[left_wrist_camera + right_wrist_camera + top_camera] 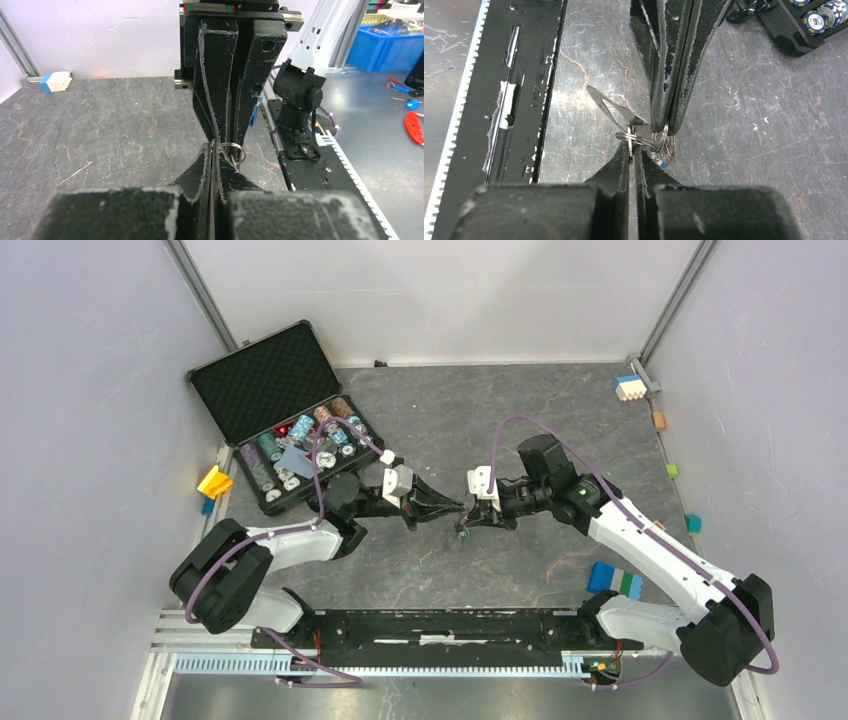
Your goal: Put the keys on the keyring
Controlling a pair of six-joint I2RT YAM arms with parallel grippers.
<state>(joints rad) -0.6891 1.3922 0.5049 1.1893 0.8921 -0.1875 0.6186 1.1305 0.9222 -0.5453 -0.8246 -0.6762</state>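
1. The left gripper [452,508] and the right gripper [472,523] met tip to tip over the middle of the table [480,400].
2. The left fingers [200,165] were pressed together, nipping a small silver ring [233,150].
3. The right fingers [616,165] were also together, pinching the keys [610,106] by their rings (one flat blade stuck out sideways, with a blue bit below).
4. The keyring could not be told apart from those rings.
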